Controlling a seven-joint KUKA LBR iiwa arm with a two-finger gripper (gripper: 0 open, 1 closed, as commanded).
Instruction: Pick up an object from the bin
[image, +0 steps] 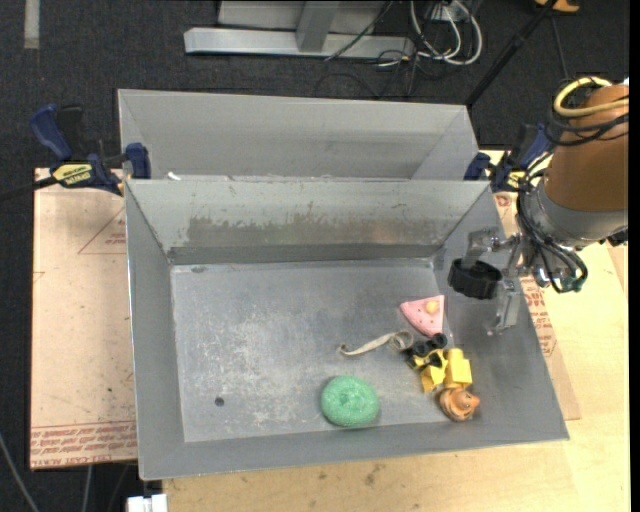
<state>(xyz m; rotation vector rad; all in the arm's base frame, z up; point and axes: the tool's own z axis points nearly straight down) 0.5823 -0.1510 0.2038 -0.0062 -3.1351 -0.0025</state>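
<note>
Hovering end effector (503, 305) near pink wedge (424, 315), right side of grey bin (260, 325)

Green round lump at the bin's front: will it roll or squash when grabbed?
Its rounded shape suggests the green lump may roll if nudged; nothing lies against it. Its matte, fuzzy-looking surface hints it is soft and light, so it probably squashes rather than slips.

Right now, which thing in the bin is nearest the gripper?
The pink wedge, just beside the gripper; the yellow-and-black toy, orange piece and green ball lie farther off.
</note>
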